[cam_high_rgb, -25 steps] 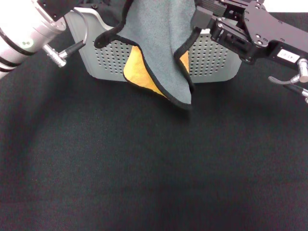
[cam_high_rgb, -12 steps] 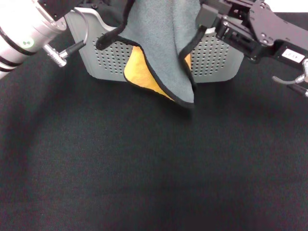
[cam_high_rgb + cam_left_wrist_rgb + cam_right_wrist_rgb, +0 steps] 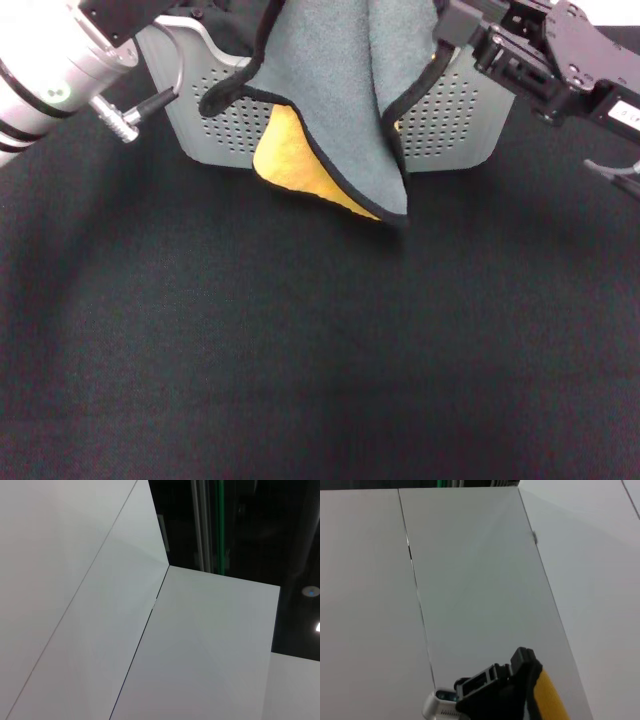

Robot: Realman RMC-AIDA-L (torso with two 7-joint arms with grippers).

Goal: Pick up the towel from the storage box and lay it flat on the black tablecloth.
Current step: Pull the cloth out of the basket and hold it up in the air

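Both arms reach in high from the sides toward the far edge of the scene. The left arm comes down from the left corner, silver forearm slanting inward, and the left gripper (image 3: 215,12) sits at the towel's left upper edge; I cannot tell how its fingers stand, since they run out of the head view. The right arm stretches in level from the right, and the right gripper (image 3: 450,25) is part open at the towel's right edge, its dark tip pressed into the fabric.

The towel (image 3: 335,100) hangs between them, grey face toward me, folded in a loose drape with the yellow-orange side showing underneath. Its lowest corner dangles in front of the storage box (image 3: 455,125) and above the black tablecloth (image 3: 300,350).

The right wrist view shows a dark gripper part with a strip of yellow-orange cloth beside it, against pale ceiling panels. The left wrist view shows only white panels and a dark gap
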